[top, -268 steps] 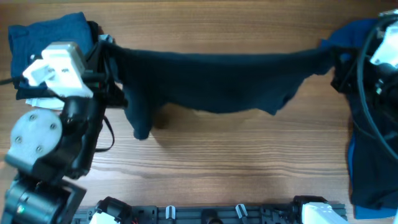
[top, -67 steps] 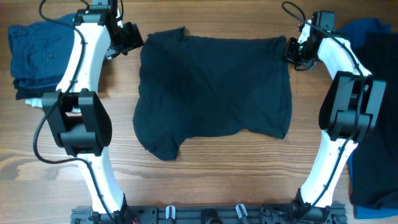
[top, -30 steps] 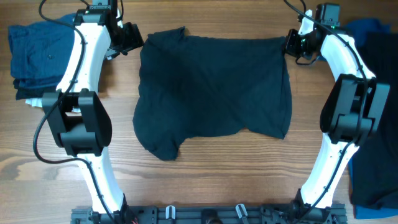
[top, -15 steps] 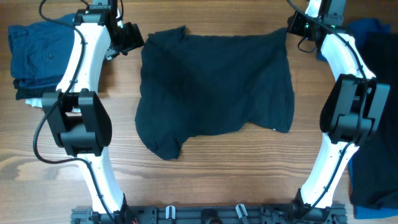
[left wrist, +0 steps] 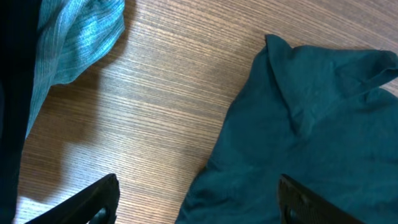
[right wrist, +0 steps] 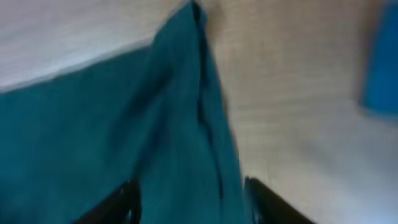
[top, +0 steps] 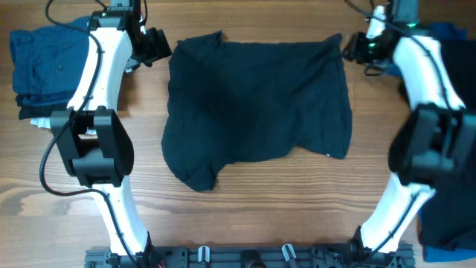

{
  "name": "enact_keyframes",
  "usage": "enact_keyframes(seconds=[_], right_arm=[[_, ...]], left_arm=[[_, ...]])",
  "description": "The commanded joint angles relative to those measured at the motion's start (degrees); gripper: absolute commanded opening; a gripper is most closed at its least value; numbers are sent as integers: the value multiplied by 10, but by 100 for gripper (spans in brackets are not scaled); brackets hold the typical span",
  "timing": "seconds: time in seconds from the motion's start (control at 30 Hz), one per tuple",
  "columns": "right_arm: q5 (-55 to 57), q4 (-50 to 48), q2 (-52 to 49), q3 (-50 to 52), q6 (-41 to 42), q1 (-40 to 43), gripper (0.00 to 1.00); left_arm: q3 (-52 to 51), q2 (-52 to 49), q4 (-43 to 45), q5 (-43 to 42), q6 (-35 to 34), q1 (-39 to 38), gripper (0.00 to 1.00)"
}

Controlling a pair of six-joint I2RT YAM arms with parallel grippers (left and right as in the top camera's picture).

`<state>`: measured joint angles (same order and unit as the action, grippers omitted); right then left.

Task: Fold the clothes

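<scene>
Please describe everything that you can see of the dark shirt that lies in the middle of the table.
The shirt is plain, very dark navy, of soft thin cloth. It lies spread out, not folded, on the wooden table, with light wrinkles. A flap, probably a sleeve, sticks out at its near left corner. Its far corners lie beside the left gripper and the right gripper, the left one open, the right one half open. The blurred right wrist view shows its edge between those fingers.

Right wrist cam is totally smeared, so the shirt (right wrist: 124,137) is just fuzz; clothes pile (top: 452,223) on the right runs off-frame.
</scene>
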<state>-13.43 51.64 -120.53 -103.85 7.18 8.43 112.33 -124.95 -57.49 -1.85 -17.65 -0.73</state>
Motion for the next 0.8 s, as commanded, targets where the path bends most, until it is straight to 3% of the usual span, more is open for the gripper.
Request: enact_keyframes(seconds=[0.0, 0.1, 0.23, 0.37, 0.5, 0.6, 0.77], right_arm=[[1, 116, 56, -9, -37, 4, 38], [1, 118, 56, 42, -50, 4, 18], [-1, 42, 56, 142, -57, 4, 17], [-16, -66, 56, 226, -69, 4, 19], [-40, -149, 56, 274, -72, 4, 33], [-40, -196, 56, 300, -71, 4, 43], [-49, -251, 56, 331, -65, 4, 43]], left_arm=[[-4, -8, -5, 8, 9, 3, 86], [-4, -8, -4, 9, 9, 3, 90], [-4, -8, -5, 8, 9, 3, 95], [-4, -8, -9, 9, 9, 3, 96], [-4, -8, -9, 9, 9, 4, 93], [-10, -8, -8, 8, 9, 4, 85], [-45, -9, 13, 9, 9, 4, 82]])
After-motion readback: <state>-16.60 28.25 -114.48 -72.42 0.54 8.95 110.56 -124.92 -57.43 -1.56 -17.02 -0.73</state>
